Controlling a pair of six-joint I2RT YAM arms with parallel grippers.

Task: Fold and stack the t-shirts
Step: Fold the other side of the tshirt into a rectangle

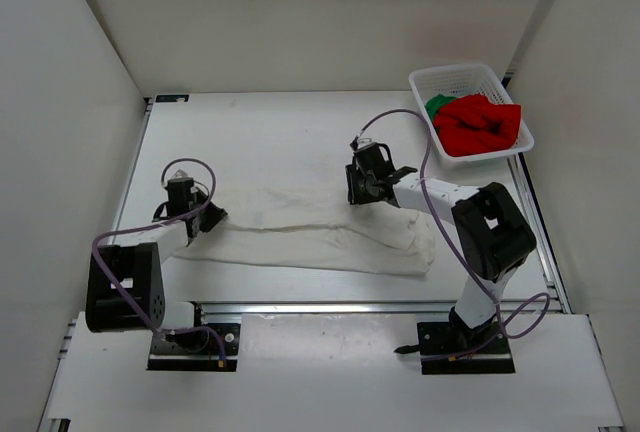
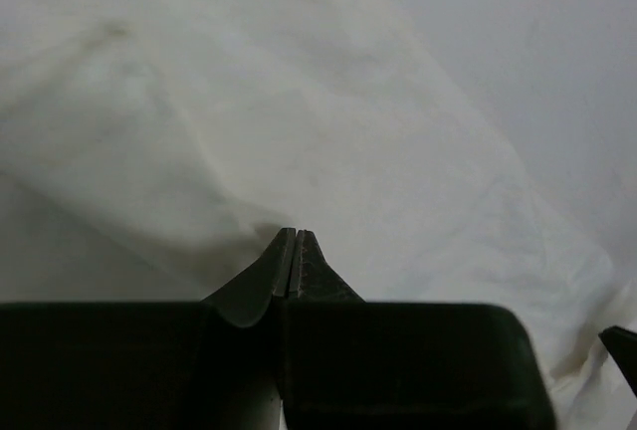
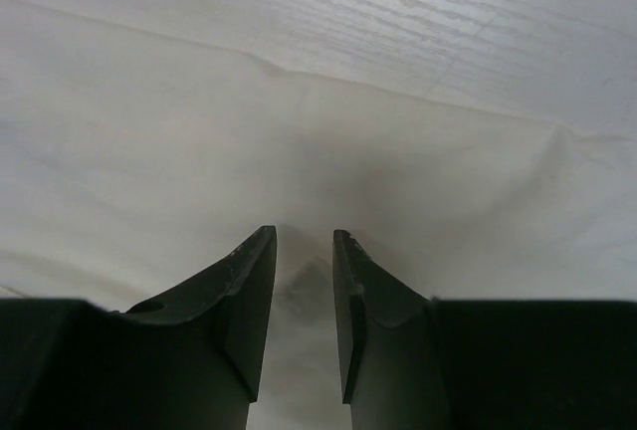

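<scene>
1. The white t-shirt [image 1: 320,237] lies crumpled across the tabletop [image 1: 280,142]. The red t-shirt [image 1: 480,124] and green t-shirt [image 1: 437,107] sit in the mesh basket [image 1: 455,74].
2. My left tool [image 2: 296,236] is pinched closed, seemingly on the shirt's left end. My right tool [image 3: 304,236] is parted over the cloth, holding nothing.
3. The shirt looks light and limp, so I would pinch corners or the hem.

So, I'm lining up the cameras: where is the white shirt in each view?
Top: white shirt lies across the middle of the picture.
Left wrist: fills most of the picture, above shut jaws.
Right wrist: fills the lower two thirds, behind parted jaws.
Shared landmark: bare table beyond the shirt's edge.
</scene>
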